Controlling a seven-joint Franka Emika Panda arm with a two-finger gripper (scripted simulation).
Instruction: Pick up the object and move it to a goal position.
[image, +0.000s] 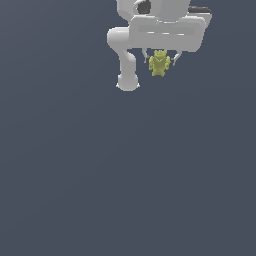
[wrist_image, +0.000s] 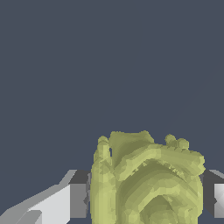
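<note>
The object (image: 159, 63) is a small yellow-green lumpy figure with little knobs, seen near the top of the exterior view. It sits between the two thin fingers of my white gripper (image: 160, 61), whose wide body hangs directly above it. In the wrist view the object (wrist_image: 146, 183) fills the whole gap between the dark finger pads (wrist_image: 79, 200), and both pads press against its sides. The gripper (wrist_image: 146, 202) is shut on the object. The object's lower part is cut off by the wrist view's edge.
The white arm's links (image: 126, 60) hang to the exterior view's left of the gripper. A plain dark grey-blue surface (image: 128, 175) fills everything else in both views.
</note>
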